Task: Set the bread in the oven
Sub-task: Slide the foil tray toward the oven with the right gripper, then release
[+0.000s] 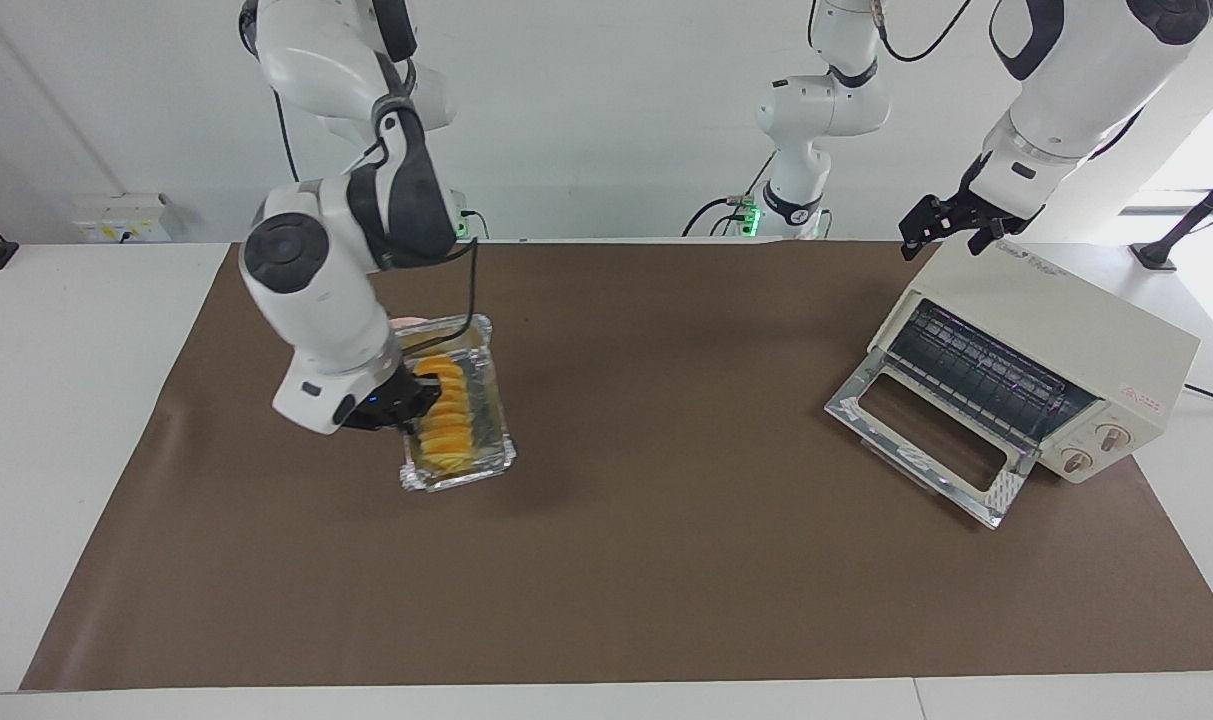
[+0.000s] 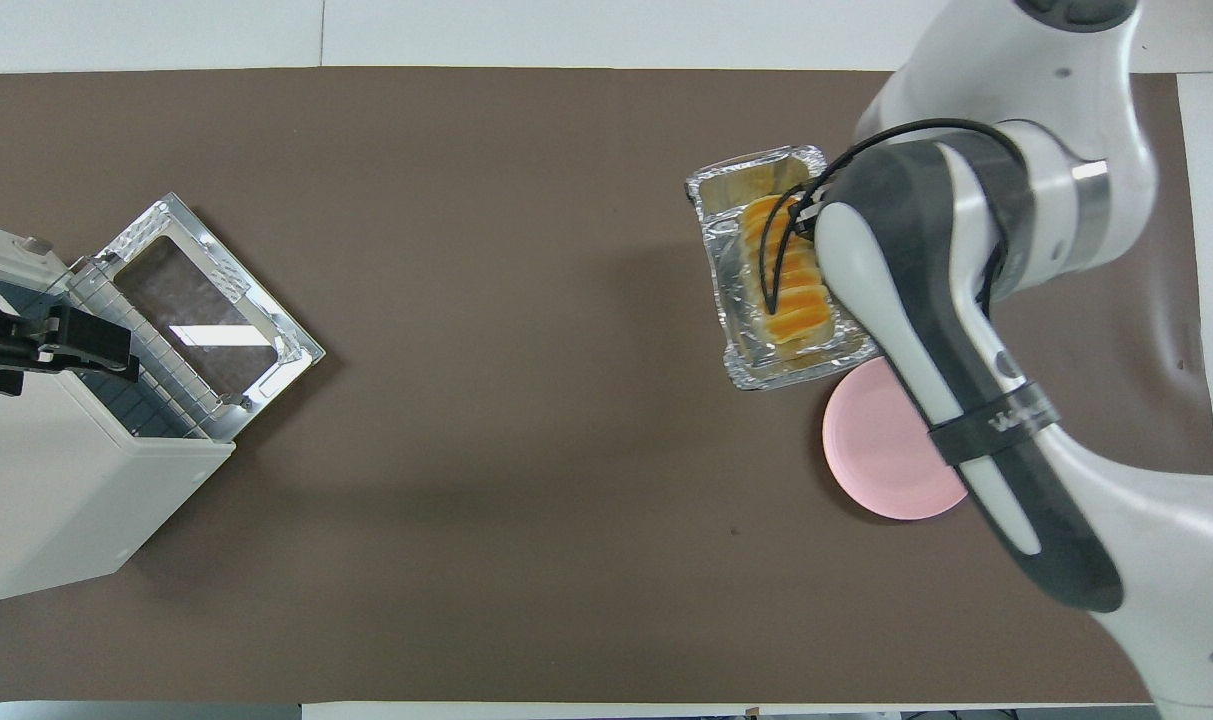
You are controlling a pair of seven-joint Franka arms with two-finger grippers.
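Bread [image 1: 444, 420] in foil tray [image 1: 488, 455] — oven [image 1: 1041, 345] label red, writing unreadable.

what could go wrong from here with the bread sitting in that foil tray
1. The right gripper is shut on the light foil tray, which carries the bread; the lifted tray may bend or tip.
2. The ridged bread looks soft and could slip or break apart on the way across the table.
3. The oven door hangs open and the left gripper hovers over the oven; the arms might crowd there.
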